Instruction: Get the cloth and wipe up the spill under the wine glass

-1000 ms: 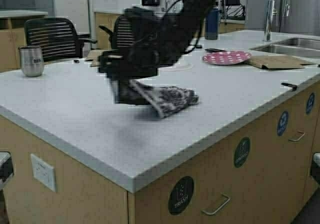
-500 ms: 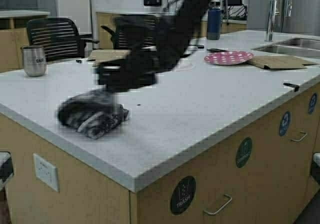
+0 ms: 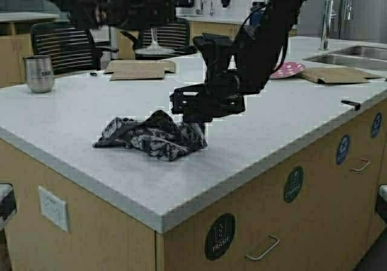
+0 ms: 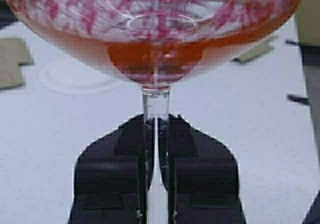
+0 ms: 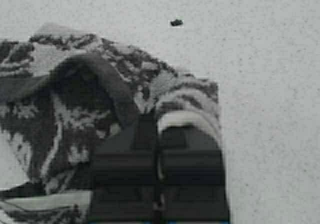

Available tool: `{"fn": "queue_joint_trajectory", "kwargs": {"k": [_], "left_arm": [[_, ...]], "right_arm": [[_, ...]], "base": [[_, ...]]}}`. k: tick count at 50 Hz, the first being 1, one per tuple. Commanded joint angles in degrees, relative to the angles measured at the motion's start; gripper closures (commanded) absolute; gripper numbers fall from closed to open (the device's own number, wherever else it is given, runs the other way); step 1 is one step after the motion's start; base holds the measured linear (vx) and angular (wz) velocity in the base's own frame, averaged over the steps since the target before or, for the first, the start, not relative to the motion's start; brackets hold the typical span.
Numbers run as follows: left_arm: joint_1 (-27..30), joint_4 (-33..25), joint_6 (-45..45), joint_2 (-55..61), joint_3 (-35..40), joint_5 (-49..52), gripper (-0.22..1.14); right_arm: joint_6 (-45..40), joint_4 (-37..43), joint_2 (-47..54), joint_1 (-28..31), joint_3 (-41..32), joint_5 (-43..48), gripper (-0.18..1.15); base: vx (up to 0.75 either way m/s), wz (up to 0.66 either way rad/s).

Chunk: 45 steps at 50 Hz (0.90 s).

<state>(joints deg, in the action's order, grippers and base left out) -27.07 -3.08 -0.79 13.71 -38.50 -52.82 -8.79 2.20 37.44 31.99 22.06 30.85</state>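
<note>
Cloth (image 3: pixel 154 137) dragged back rightward, right pincer (image 3: pixel 195 127) gripping, drawer label "TRASH" (image 3: pixel 219 237)

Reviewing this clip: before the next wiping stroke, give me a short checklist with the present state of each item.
1. Left end effector closed on the wine glass stem: ok, pads clamp the stem on both sides.
2. Glass lifted off the counter: ok, its foot hangs above the surface near the top, left of centre, in the high view.
3. Liquid kept in the bowl: ok, the glass looks upright.
4. Right end effector gripping the cloth: ok, shut on a fold at its edge.
5. Cloth touching the counter: ok, it lies bunched on it.
6. Spill fully wiped: cannot tell, no wet patch is visible.
</note>
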Motion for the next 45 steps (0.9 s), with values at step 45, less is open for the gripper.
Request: {"fn": "queue_joint_trajectory", "kwargs": {"k": [45], "left_arm": [[0.1, -0.4, 0.4, 40.4, 15.3, -24.2, 0.65]], "right_arm": [[-0.1, 0.2, -6.2, -3.4, 6.5, 3.9, 0.91]], "base": [[0.0, 0.0]]}}
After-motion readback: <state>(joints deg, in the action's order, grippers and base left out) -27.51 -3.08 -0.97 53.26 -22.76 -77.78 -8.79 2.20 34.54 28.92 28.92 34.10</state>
